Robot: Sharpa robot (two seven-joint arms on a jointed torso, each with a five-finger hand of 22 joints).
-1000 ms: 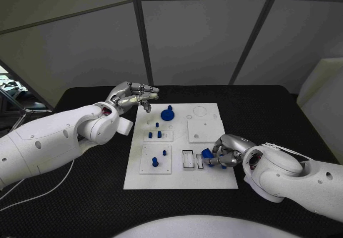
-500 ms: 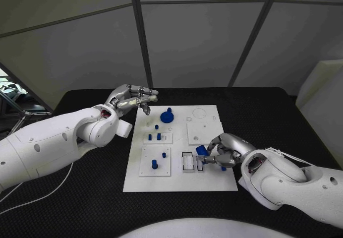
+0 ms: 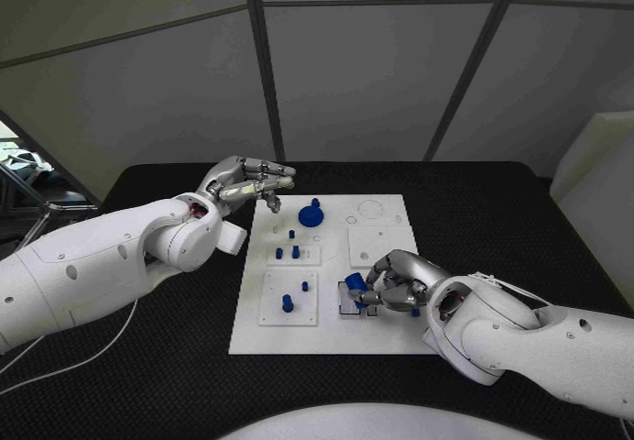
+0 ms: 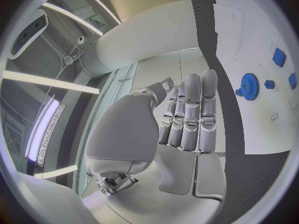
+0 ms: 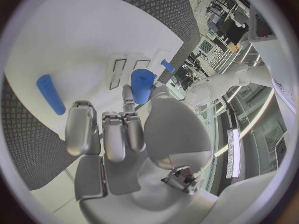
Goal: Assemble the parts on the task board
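I've got the right robot hand (image 3: 397, 280) pinching a small blue plastic block (image 3: 355, 280) btwn thumb and finger, low over the slotted holders near the front of the white rectangular task board (image 3: 383, 333). Left robot hand (image 3: 245, 181) hovers off the board's far left corner w/ fingers held out nearly straight, holding nothing. Blue gear (image 3: 310, 214) sits nearby on the board, above the black surface (image 3: 529, 220).

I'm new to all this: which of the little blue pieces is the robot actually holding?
The blue piece pinched in the right hand, over the slots near the task board's front. The blue gear and small pegs stand on the board untouched.
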